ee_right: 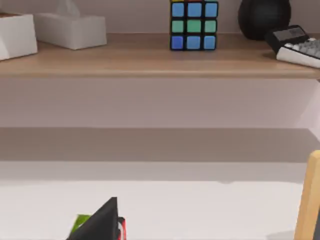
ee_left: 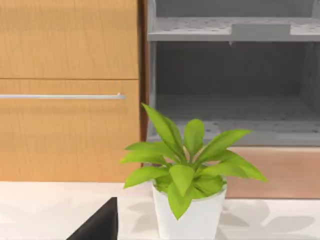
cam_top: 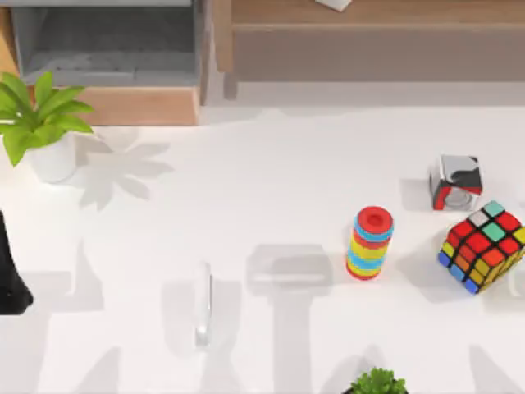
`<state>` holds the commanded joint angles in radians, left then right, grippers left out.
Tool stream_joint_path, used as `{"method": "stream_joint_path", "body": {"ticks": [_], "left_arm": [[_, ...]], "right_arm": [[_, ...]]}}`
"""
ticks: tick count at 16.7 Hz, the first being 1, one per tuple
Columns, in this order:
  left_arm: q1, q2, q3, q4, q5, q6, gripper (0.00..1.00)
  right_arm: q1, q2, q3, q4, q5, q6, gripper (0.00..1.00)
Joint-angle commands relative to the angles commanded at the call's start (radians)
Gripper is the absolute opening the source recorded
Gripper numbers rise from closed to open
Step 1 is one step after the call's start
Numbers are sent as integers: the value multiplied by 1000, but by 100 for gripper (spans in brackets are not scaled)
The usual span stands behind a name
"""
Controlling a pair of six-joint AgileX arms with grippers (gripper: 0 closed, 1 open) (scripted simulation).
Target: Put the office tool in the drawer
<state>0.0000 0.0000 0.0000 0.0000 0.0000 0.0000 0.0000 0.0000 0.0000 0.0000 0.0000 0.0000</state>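
Note:
The office tool (cam_top: 203, 304), a slim glassy bar, lies flat on the white table left of centre, near the front edge. The drawer (cam_top: 107, 49) stands open at the back left, its grey lining showing behind a tan front panel (cam_top: 139, 107). The left wrist view looks into the drawer (ee_left: 230, 120) over the plant. My left gripper (cam_top: 10, 279) is a dark shape at the table's left edge, well left of the bar, and appears as a black wedge (ee_left: 100, 225). My right gripper (ee_right: 100, 222) faces the shelf.
A potted plant (cam_top: 41, 123) stands in front of the drawer. A clear boxy block (cam_top: 289, 269), a coloured ring stack (cam_top: 371, 243), a colour cube (cam_top: 486, 246) and a black-red-silver cube (cam_top: 456, 182) sit to the right. A brown shelf (cam_top: 369, 16) runs along the back.

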Motion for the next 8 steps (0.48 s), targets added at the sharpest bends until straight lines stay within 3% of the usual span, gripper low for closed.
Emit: {"method": "stream_joint_path", "body": {"ticks": [4,8], "left_arm": [[5,29,13,14,6,19,100],[35,201,91,98,41,133,100]], "right_arm": [[0,0,0,0,0,0,100],[0,0,0,0,0,0,100]]}}
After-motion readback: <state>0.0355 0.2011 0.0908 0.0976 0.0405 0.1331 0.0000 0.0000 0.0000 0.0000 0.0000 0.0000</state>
